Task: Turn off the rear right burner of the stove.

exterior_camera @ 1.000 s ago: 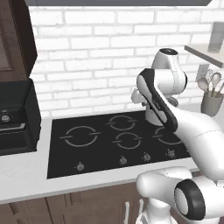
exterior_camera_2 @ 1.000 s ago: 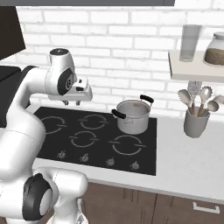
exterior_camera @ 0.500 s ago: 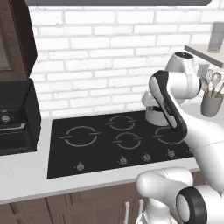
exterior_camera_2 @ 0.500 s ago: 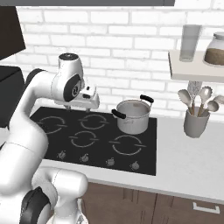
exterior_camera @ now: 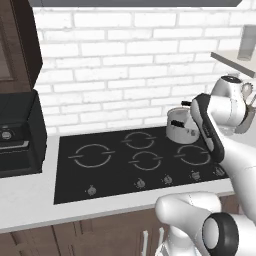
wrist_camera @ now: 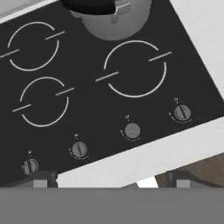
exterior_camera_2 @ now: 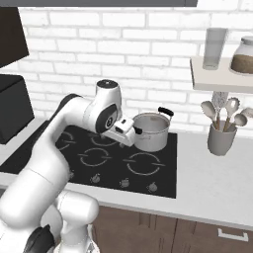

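The stove [exterior_camera: 115,170] is a flat black glass cooktop with grey ring marks. A row of small round knobs runs along its front edge [wrist_camera: 132,130]. A steel pot [exterior_camera_2: 150,131] with black handles sits on the rear right burner, at the top edge of the hand view [wrist_camera: 111,17]. My gripper [exterior_camera_2: 126,142] hangs above the right half of the cooktop, just left of the pot. In the hand view its dark fingertips [wrist_camera: 41,178] stand wide apart with nothing between them, so it is open, above the counter edge in front of the knobs.
A black boxy appliance [exterior_camera: 17,135] stands on the counter left of the stove. Right of the stove is a grey utensil holder [exterior_camera_2: 221,139], under a wall shelf [exterior_camera_2: 222,81] with a glass and a jar. A white brick wall runs behind.
The arm has swung right and lower, bringing the hand from above the cooktop's rear middle to beside the pot. Pot and knobs have not moved.
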Tool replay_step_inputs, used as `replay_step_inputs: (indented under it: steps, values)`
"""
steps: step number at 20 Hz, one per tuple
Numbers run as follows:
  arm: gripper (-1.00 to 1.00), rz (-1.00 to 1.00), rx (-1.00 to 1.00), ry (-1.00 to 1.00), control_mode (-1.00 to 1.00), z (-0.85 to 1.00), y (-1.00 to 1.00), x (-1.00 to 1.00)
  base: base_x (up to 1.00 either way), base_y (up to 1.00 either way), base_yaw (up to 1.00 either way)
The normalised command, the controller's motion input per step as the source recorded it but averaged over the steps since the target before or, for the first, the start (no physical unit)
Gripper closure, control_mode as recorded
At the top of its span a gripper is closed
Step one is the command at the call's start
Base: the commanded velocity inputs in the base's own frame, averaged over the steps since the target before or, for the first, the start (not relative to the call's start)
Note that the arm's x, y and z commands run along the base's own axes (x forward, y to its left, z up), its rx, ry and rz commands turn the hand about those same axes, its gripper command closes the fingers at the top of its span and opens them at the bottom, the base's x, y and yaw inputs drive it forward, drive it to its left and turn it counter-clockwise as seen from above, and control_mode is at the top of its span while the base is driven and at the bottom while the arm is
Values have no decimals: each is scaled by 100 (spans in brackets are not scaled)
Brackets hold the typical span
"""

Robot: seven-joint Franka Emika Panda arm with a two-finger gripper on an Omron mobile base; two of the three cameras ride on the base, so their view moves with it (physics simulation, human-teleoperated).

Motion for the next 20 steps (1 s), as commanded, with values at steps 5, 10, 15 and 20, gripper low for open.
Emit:
replay_step_inputs:
  steps: [5,10,15,20]
  values:
    - [-100,-35,5,18,-100,-82,-38,1,0,0,0]
    - [-100,-37,10,19,-100,-63,-20,24,0,0,0]
    - [-100,-35,13,11,-100,-34,-10,26,0,0,0]
    - [-100,-21,1,8,-100,-29,0,27,0,0,0]
